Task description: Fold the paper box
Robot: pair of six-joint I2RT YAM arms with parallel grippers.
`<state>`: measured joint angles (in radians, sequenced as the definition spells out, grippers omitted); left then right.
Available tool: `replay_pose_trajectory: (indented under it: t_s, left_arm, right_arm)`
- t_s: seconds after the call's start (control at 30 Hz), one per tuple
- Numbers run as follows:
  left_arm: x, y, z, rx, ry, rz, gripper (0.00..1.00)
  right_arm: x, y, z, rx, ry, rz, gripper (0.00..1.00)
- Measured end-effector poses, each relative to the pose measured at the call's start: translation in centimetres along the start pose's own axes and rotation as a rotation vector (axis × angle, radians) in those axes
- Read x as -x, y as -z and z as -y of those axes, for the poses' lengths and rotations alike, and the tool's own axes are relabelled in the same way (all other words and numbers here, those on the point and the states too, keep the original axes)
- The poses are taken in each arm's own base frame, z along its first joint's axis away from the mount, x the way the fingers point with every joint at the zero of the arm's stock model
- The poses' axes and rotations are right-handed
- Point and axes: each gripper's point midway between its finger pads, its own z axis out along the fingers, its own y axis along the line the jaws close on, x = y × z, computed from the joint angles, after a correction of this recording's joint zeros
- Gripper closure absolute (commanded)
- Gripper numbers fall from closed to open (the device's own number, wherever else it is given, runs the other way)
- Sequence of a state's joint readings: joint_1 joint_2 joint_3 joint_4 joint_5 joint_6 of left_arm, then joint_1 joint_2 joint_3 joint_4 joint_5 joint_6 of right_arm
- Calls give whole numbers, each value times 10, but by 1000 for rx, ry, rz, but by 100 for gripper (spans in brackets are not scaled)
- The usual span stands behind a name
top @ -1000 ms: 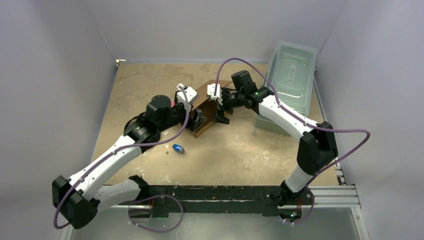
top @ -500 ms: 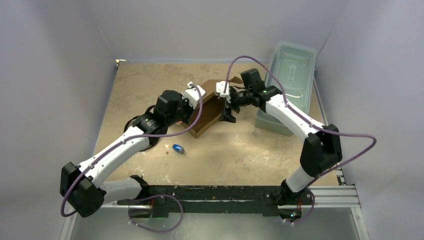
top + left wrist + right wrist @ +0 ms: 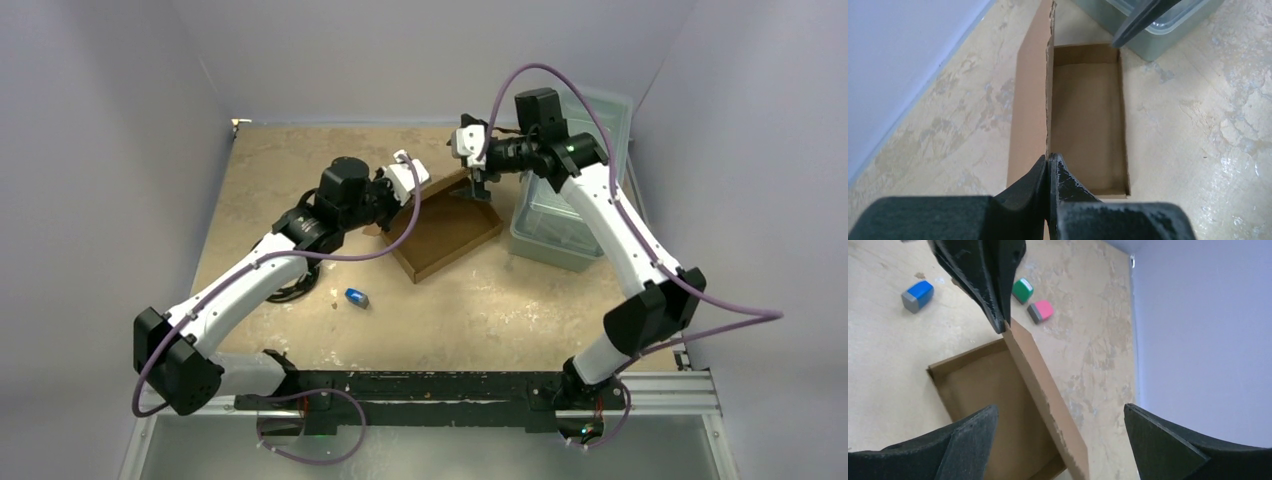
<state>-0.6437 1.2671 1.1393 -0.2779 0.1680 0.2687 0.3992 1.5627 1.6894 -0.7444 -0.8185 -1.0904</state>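
Left jaws are pinched tight on the raised flap [image 3: 1030, 105] along the 10 o'clock side of the paper box [image 3: 450, 235], which lies mid-surface [image 3: 480, 310]. Right jaws gape wide, holding nothing, above its 12 o'clock corner. The clear bin [image 3: 545, 230] sits at 3 o'clock.

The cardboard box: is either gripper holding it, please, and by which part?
The left gripper pinches the cardboard box by the edge of its raised flap; the right gripper is open, holding nothing.
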Motion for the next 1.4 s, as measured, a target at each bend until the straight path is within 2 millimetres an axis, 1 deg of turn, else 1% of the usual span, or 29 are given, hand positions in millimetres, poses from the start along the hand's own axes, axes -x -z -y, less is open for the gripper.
replay_pose_trajectory:
  t_s: [0.03,0.1,0.23,0.3,0.33,0.43,0.5,0.53,0.6,0.63,0.67,0.7,0.77,0.8,0.83,0.9,0.93,1.0,1.03,1.1,1.17,1.23,1.37,1.4]
  left_arm:
    - [4,-2,0,-9,-9,6,100]
    - [8,-8,-1,-21,-25,10,100]
    - [8,-19,-3,-30,-48,-3,100]
    - [6,-24,-4,-28,-54,-15,100]
    - [4,-25,-5,-26,-55,-19,100]
    - [3,-26,-7,-18,-60,-24,100]
    - [3,-27,-8,-9,-60,-24,99]
    - [3,-26,-9,-2,-58,-26,94]
    - [3,-25,-13,19,-48,-28,77]
    - [4,-23,-16,41,-38,-28,69]
    - [6,-20,-20,63,-25,-21,58]
    - [9,-14,-26,90,-2,-10,44]
    - [15,1,-37,139,56,25,21]
    - [16,14,-46,171,95,47,13]
    - [17,29,-57,212,144,72,6]
    - [13,64,-85,324,252,127,3]
    - [9,78,-95,369,295,146,3]
    - [-3,103,-110,452,380,179,4]
    - [-13,108,-113,476,423,176,4]
    - [-33,109,-112,494,491,160,4]
    - [-63,100,-111,500,563,105,5]
    - [-101,83,-109,490,645,11,8]
    - [-172,58,-117,505,762,-195,10]
    - [-184,54,-117,505,778,-233,12]
  right_arm:
    - [-3,-3,4,5,4,-6,4]
    - [-14,-12,6,25,-5,-29,11]
    - [-43,-27,-7,87,-63,-87,27]
    - [-53,-31,-12,109,-83,-111,41]
    - [-57,-32,-14,115,-90,-122,50]
    - [-60,-33,-15,119,-90,-136,76]
    - [-62,-33,-13,114,-85,-147,88]
    - [-63,-34,-11,111,-82,-149,93]
    - [-62,-36,-5,104,-76,-146,100]
    - [-62,-38,-2,103,-76,-142,100]
    - [-62,-39,-1,103,-76,-139,100]
    - [-62,-40,0,103,-76,-139,100]
    - [-64,-43,-1,106,-81,-139,100]
    - [-65,-44,-1,107,-85,-140,100]
    - [-65,-44,-1,107,-91,-139,100]
    - [-65,-45,-1,103,-112,-135,100]
    - [-64,-45,0,99,-124,-131,100]
    - [-61,-47,1,91,-157,-116,100]
    - [-59,-47,2,87,-176,-110,100]
    - [-59,-49,3,82,-209,-105,100]
    - [-60,-53,5,77,-244,-100,100]
    - [-62,-57,5,79,-281,-96,100]
    - [-68,-63,2,88,-338,-96,100]
    - [-68,-64,2,87,-346,-96,100]
